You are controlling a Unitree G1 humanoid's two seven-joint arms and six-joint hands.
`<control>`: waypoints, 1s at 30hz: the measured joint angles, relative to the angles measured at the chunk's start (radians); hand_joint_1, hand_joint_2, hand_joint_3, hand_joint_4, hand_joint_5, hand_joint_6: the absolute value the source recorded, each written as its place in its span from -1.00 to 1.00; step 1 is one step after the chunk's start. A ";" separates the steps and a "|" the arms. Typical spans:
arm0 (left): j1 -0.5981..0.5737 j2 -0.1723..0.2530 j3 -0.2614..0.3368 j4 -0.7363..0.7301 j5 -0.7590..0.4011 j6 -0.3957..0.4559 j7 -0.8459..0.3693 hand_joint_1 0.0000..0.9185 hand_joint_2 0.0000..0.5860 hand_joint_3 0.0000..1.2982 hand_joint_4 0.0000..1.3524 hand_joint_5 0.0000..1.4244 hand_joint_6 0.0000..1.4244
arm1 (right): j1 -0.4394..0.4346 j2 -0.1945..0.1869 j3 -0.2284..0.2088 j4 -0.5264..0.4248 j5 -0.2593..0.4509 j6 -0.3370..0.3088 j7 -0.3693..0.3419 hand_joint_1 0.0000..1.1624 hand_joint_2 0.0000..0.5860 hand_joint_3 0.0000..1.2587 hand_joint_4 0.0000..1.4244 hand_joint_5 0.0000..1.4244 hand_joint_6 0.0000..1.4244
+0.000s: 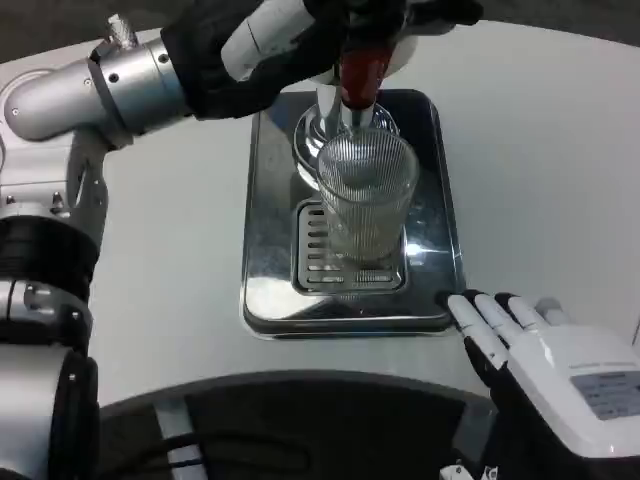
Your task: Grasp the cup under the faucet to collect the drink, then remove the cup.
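Cup: a clear ribbed glass cup (366,200) stood upright on the slotted grate (318,262) of a shiny steel drip tray (265,200), its long axis vertical, its mouth directly beneath the faucet.
Faucet: a chrome spout with a red handle (360,72) rose at the tray's far end, just above and behind the cup's rim.
Key relation: the cup lay up and to the left of the right hand's fingertips, away from the robot, with the tray's near rim between them; hand and cup were apart, not touching.
Nearer hand for the grasp: the right, I judged, since the left was busy up at the tap.
Right hand: the white-backed right hand (545,355) sat low at the tray's near right corner, back up, fingers (478,322) straight, lying close together, pointing toward the tray and holding nothing.
Left hand: the black-sleeved left hand (300,35) reached over the tray's far end to the red handle; whether its fingers were clasping the handle or only resting on it, I could not tell.
Table: a white round tabletop (540,150) carried the tray.
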 measured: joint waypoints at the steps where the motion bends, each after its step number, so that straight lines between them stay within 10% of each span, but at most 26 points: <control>1: -0.002 0.001 -0.001 0.002 0.005 -0.010 -0.003 -1.00 -0.84 -0.96 -1.00 -0.87 -0.97 | -0.011 0.000 -0.007 0.008 0.006 0.002 -0.006 0.11 0.20 -1.00 -1.00 -1.00 -1.00; 30: -0.003 0.046 -0.083 0.065 0.088 -0.291 0.012 -1.00 -0.83 -0.94 -1.00 -0.85 -0.99 | -0.080 0.001 -0.068 0.111 0.121 0.064 -0.122 0.07 0.02 -1.00 -1.00 -1.00 -1.00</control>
